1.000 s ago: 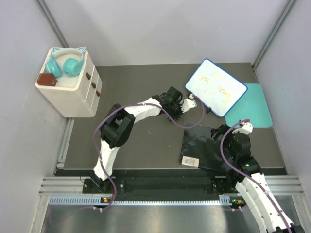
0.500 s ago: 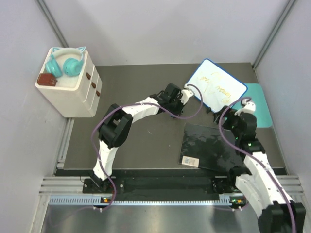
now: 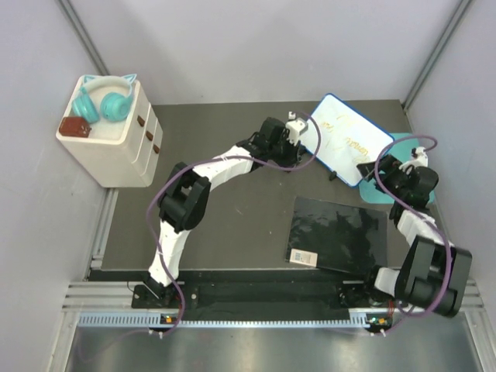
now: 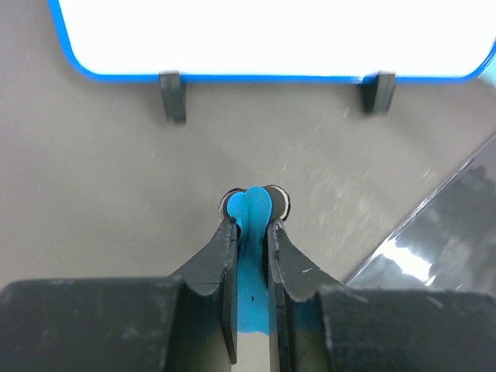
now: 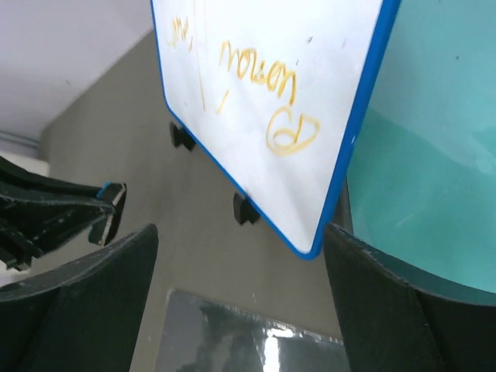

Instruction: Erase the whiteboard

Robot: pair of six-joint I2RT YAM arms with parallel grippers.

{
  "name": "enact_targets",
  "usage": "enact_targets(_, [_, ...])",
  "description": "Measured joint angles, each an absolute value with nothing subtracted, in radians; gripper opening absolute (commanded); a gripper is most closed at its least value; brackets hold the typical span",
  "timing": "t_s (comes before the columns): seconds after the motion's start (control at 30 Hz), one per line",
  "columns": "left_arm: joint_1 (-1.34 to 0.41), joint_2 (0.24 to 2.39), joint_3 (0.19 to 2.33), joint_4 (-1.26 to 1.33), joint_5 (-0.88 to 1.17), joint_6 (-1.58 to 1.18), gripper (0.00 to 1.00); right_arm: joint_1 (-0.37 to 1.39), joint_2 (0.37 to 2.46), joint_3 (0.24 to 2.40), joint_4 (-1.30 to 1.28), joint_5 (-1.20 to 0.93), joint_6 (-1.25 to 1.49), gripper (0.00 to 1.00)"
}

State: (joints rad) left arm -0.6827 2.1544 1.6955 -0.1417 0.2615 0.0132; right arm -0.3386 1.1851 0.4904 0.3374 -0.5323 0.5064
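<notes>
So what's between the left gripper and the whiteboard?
Past the blue piece the left gripper pinches, only bare tabletop reaches the whiteboard; left wrist view.

Whiteboard (image 3: 350, 139): white face, thin blue rim, black feet, yellow handwritten scribbles. Mat (image 5: 434, 155): plain teal. Sheet (image 3: 337, 232): glossy black, bearing a small white label (image 3: 301, 256). Table (image 3: 232, 225): dull dark grey. Drawer unit (image 3: 116, 151): cream, brown handles. Headphones (image 3: 105, 99): teal. Small block (image 3: 75, 126) beside them: reddish brown. Cables (image 3: 167, 194): purple. Left claw (image 4: 252, 225): black, pinching a bright blue piece (image 4: 249, 211).
</notes>
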Motion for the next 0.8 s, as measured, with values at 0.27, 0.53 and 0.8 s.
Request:
enact_targets(0.27, [-0.649, 2.204, 1.83, -0.147, 0.317, -0.05, 0.0, -0.422, 1.385, 0.484, 0.55, -0.657, 0.598, 0.72])
enact_targets(0.53, [-0.643, 2.26, 1.945, -0.142, 0.337, -0.098, 0.0, -0.422, 1.472, 0.484, 0.609, -0.686, 0.579, 0.63])
enact_targets(0.8, [-0.645, 2.333, 2.014, -0.111, 0.371, -0.183, 0.0, -0.422, 1.546, 0.496, 0.593, -0.696, 0.576, 0.57])
